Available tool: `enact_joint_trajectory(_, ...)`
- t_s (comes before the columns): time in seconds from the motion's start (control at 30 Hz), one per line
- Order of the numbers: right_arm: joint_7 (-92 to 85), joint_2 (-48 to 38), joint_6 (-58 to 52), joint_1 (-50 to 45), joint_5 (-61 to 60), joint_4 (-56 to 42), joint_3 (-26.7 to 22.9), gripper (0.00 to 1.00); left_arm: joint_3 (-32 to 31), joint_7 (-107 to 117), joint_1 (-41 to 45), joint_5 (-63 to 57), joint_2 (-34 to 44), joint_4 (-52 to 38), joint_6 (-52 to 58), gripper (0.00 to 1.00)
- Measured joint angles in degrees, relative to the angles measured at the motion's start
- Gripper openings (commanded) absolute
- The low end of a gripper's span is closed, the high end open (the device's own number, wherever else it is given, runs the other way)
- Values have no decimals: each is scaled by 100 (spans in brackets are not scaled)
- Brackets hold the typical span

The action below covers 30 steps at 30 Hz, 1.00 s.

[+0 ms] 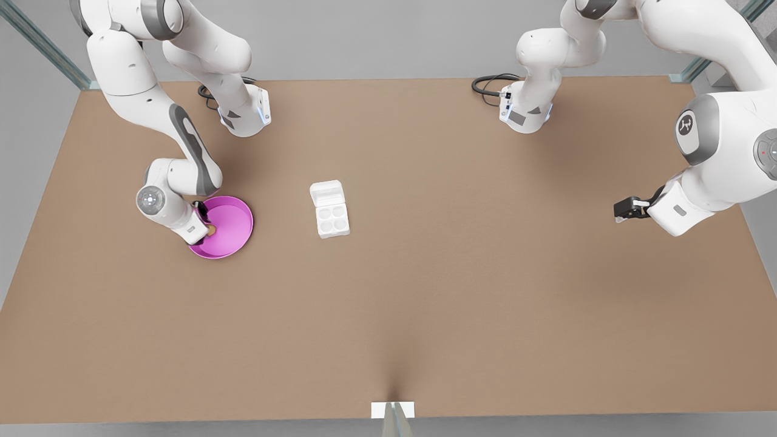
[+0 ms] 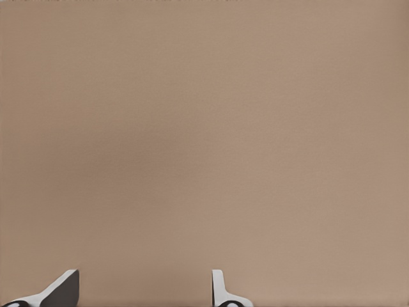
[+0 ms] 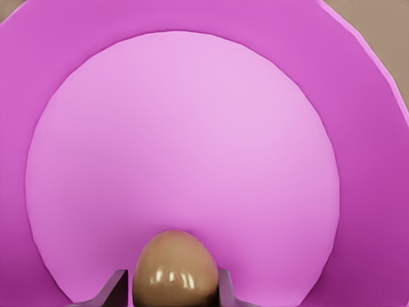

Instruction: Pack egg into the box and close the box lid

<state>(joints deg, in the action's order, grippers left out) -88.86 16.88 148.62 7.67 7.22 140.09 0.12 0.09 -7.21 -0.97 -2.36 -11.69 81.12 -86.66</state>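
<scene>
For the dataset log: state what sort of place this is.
Probably a simulated tabletop test bench: a bare brown table, a white egg box with its lid open, and a pink plate where the right end effector brackets the egg.

Right gripper (image 1: 209,229) reaches down near the worktop's left edge in the front view, jaws flanking the egg (image 3: 174,268). Left gripper (image 1: 619,212) waits, jaws apart, by the opposite edge.

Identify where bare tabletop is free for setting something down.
Free: the wide table between the box and left end effector. Crowded: the pink plate, where the right end effector flanks the egg.
</scene>
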Motion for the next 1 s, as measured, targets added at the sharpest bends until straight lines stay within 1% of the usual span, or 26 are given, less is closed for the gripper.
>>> enact_joint_trajectory(0.3,0,0,3,6,-1,18,32,57,0,0,0,0,0,0,0,100)
enact_joint_trajectory(0.47,0,0,0,15,-1,10,32,55,0,0,0,-1,-5,0,0,100)
enact_joint_trajectory(0.5,0,0,0,15,-11,10,32,53,0,0,0,-1,-5,0,0,100)
enact_joint_trajectory(0.87,-10,28,-17,31,-16,0,33,56,0,0,0,-1,-18,0,0,100)
enact_joint_trajectory(0.9,-3,-1,-23,33,-20,-1,33,58,0,0,0,-1,-18,0,0,100)
enact_joint_trajectory(1.0,15,-106,-53,41,-21,-10,59,58,0,0,0,-1,-26,0,0,100)
